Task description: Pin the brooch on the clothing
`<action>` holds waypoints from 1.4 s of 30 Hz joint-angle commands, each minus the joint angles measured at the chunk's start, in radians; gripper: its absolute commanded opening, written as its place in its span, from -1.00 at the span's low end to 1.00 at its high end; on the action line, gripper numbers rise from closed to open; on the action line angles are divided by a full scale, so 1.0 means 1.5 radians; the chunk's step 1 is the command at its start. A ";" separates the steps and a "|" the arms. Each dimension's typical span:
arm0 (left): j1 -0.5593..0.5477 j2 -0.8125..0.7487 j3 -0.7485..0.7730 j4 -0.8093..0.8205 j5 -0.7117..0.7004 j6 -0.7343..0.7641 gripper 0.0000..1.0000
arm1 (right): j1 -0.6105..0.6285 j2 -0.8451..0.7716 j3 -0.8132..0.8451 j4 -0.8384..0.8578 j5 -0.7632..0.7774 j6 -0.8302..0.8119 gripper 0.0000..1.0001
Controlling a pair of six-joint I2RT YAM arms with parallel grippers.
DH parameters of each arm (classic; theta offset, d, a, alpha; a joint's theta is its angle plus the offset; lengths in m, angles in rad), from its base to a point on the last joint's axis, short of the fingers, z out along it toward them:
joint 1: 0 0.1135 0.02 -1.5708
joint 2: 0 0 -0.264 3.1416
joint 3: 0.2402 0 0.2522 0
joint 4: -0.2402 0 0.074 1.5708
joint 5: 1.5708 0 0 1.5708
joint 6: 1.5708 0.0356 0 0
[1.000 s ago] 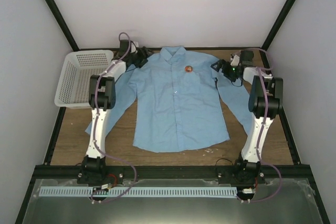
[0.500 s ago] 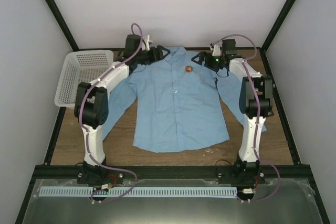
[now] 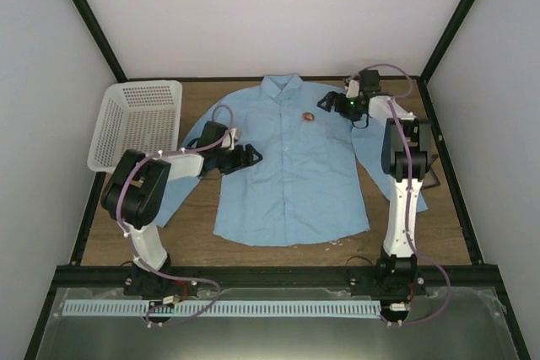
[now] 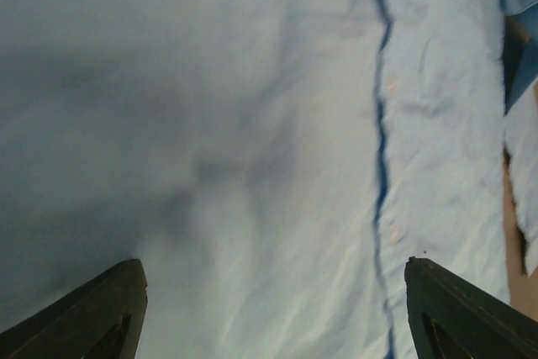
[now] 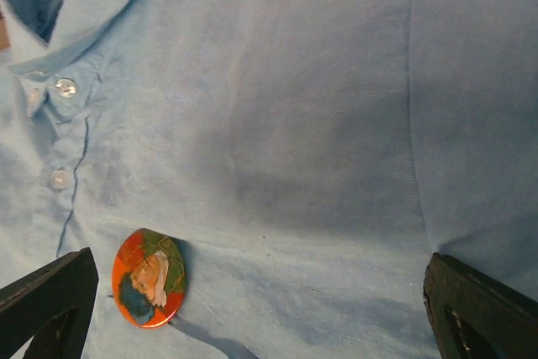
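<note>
The light blue shirt [image 3: 287,166] lies flat, collar at the far side. The small round orange-red brooch [image 3: 309,115] sits on its chest right of the button line; in the right wrist view it [image 5: 149,278] lies on the cloth below the collar buttons, one edge lifted and casting a shadow. My right gripper [image 3: 325,104] is open and empty just right of the brooch, its fingertips [image 5: 50,304] straddling cloth. My left gripper [image 3: 250,156] is open and empty low over the shirt's left chest [image 4: 252,166], near the button placket [image 4: 380,174].
A white mesh basket [image 3: 139,124] stands at the left on the wooden table [image 3: 198,225]. Black frame rails run along the table's sides and near edge. The shirt's sleeves spread out toward both arms.
My left arm swung from the collar's left side back and down to the shirt's left chest. My right gripper shifted slightly; the brooch moved slightly right and toward the near side.
</note>
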 commanded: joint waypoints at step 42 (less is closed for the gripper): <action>-0.001 -0.902 0.096 -0.316 -0.515 0.286 0.99 | 0.247 -1.213 -0.421 -0.001 0.225 -0.107 1.00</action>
